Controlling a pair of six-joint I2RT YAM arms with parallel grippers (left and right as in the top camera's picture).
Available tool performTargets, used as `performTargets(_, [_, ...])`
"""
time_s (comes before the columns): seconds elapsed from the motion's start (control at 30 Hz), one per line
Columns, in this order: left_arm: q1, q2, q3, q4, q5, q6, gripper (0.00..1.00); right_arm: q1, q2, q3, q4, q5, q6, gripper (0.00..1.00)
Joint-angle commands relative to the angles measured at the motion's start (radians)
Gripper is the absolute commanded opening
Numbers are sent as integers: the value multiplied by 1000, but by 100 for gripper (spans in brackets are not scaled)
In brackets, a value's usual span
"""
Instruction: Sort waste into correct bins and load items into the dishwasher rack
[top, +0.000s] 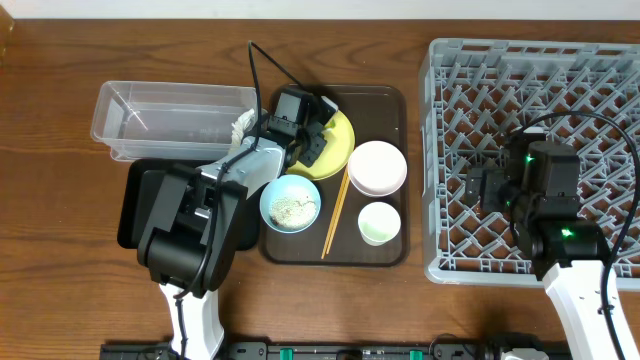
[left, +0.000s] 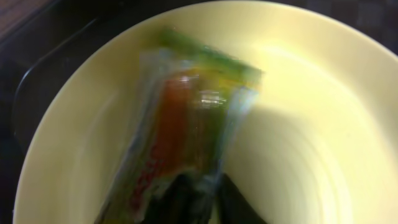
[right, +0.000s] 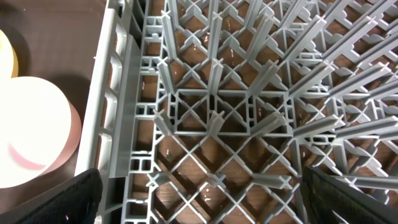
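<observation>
A brown wooden table forms the work surface (its grain runs left to right). Near frame centre, the snack wrapper is clamped by the left gripper over the yellow plate. The right gripper is held with fingers wide apart over the dishwasher rack, at frame right.

Two bowls, one plate, one cup, one wrapper, one rack.
</observation>
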Motion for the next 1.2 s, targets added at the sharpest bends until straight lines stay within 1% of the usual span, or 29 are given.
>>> performTargets(0.0, [1, -12, 3, -19, -19, -35, 7, -8, 0, 21, -2, -3, 10, 99])
performTargets(0.1, [1, -55, 3, -22, -19, -67, 6, -8, 0, 21, -2, -3, 10, 99])
performTargets(0.27, [1, -161, 3, -42, -20, -71, 6, -8, 0, 21, -2, -3, 10, 99])
performTargets(0.4, [9, -267, 3, -76, -21, -126, 6, -8, 0, 21, -6, -3, 10, 99])
performTargets(0.53, [55, -360, 3, -105, -21, -247, 6, -8, 0, 21, -8, -3, 10, 99])
performTargets(0.67, [135, -418, 3, -135, -21, -361, 6, -8, 0, 21, -8, -3, 10, 99])
performTargets(0.7, [156, -421, 3, -140, -25, -375, 6, -8, 0, 21, -8, -3, 10, 99])
performTargets(0.8, [223, -418, 3, -171, -86, -475, 6, -8, 0, 21, -8, -3, 10, 99])
performTargets(0.93, [310, -401, 3, -191, -110, -675, 6, -8, 0, 21, -7, -3, 10, 99])
performTargets(1.03, [349, -382, 3, -190, -111, -792, 7, -8, 0, 21, -8, -3, 10, 99])
performTargets(1.17, [373, -350, 3, -188, -117, -877, 7, -8, 0, 21, -8, -3, 10, 99])
